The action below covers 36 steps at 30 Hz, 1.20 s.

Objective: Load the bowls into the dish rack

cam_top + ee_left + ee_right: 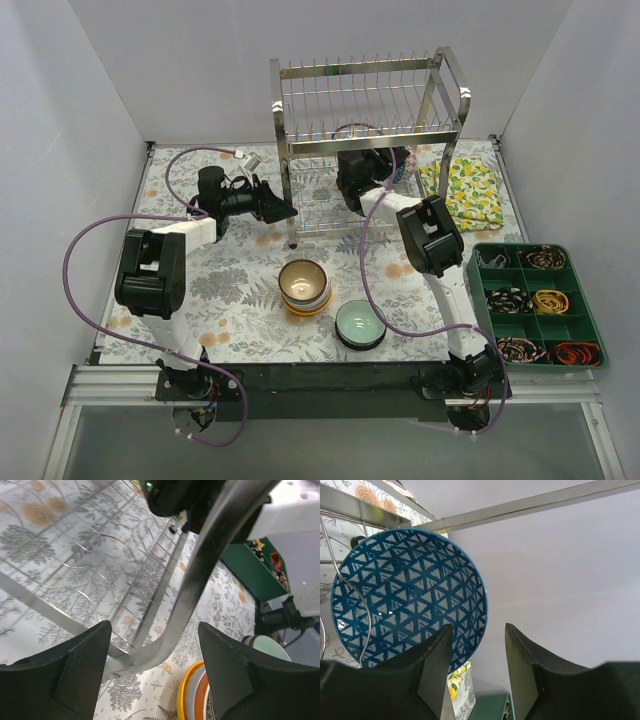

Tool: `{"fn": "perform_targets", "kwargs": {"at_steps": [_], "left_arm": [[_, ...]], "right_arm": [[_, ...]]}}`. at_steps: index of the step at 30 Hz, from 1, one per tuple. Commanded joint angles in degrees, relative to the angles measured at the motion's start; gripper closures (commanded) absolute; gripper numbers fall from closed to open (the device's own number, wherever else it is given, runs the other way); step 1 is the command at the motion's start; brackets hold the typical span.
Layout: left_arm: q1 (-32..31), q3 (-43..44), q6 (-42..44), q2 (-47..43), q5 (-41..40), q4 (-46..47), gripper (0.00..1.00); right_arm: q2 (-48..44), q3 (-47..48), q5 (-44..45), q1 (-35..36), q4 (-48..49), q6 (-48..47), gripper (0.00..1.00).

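The steel dish rack (pixel 370 110) stands at the back middle. A blue-patterned bowl (pixel 410 597) stands on edge in it behind a wire prong (pixel 350 605). My right gripper (pixel 477 672) is open just below and right of that bowl, its left finger overlapping the rim. In the top view it (pixel 362 175) reaches into the lower tier. A stack of bowls (pixel 305 285), brown-glazed on top, and a pale green bowl (pixel 360 323) sit on the table in front. My left gripper (pixel 283 209) is open and empty by the rack's front left post (pixel 200 580); the stack (pixel 197 695) shows below it.
A green compartment tray (pixel 578 300) with small items sits at the right. A lemon-print cloth (pixel 462 190) lies right of the rack. Purple cables loop from both arms. White walls enclose the floral table cover (pixel 230 290).
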Motion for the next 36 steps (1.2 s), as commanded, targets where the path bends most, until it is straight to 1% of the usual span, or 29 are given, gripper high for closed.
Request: {"fn": "perform_targets", "kwargs": {"at_steps": [1,6,13,16,17,23,24,25,26,28,30,31,32,33,34,35,36], "left_arm": [[2.01,-0.28,2.4,-3.64,-6.24,-2.07,0.29],[3.86,-0.02,4.78,-4.78,-8.98,-4.7,0.27],[5.17,-1.95,8.56,-8.03,-12.22,-9.8,0.25],[6.14,-3.44,9.35,-9.7,-13.19,-10.24,0.24],[6.32,-4.49,9.35,-10.14,-13.72,-10.24,0.24],[7.81,-6.78,9.26,-13.66,-16.18,-11.38,0.23],[7.9,-6.96,9.79,-14.27,-16.45,-12.08,0.23],[9.64,-7.22,10.14,-15.67,-16.71,-12.44,0.23],[9.92,-7.49,10.49,-16.38,-16.8,-12.7,0.23],[10.36,-7.93,11.8,-18.39,-17.15,-14.19,0.22],[10.71,-8.19,12.86,-19.63,-17.24,-16.29,0.22],[11.06,-8.11,14.26,-20.16,-16.63,-17.35,0.22],[11.15,-8.02,15.23,-21.21,-16.63,-18.67,0.22],[11.24,-7.58,15.94,-21.66,-16.89,-21.64,0.22],[11.24,-7.14,16.73,-22.1,-17.06,-23.41,0.22],[11.41,-6.79,18.04,-23.14,-17.15,-25.08,0.22],[11.42,-6.44,18.49,-23.59,-17.15,-29.19,0.22]], "right_arm": [[-6.06,-1.03,0.74,1.1,2.21,-0.11,0.46],[-8.7,-2.96,0.65,2.06,2.12,-0.72,0.44],[-13.7,-9.72,0.65,3.47,2.21,-1.25,0.43],[-15.9,-13.94,1.44,4.35,2.21,-2.04,0.43],[-17.47,-17.26,1.1,4.61,2.12,-2.48,0.43],[-25.39,-29.31,1.09,9.61,1.94,-2.75,0.44],[-26.62,-32.38,1.18,10.32,1.68,-2.57,0.44],[-29.24,-33.54,1.18,11.11,0.46,-1.09,0.44],[-30.49,-34.42,1.01,12.68,-1.12,0.05,0.44],[-34.6,-36.62,1.0,14.27,-8.22,3.73,0.44],[-37.6,-37.33,0.31,16.82,-16.11,12.68,0.44],[-40.66,-36.11,-0.83,17.7,-29.39,17.59,0.44],[-42.09,-34.36,-6.06,19.36,-40.92,31.39,0.44],[-43.75,-32.69,-10.38,20.16,-49.56,37.1,0.44],[-47.34,-29.97,-15.56,20.78,-62.79,40.98,0.44],[-49.29,-29.25,-26.57,21.48,-66.83,44.24,0.37],[-51.22,-28.98,-30.77,21.84,-69.31,46.89,0.32]]}}
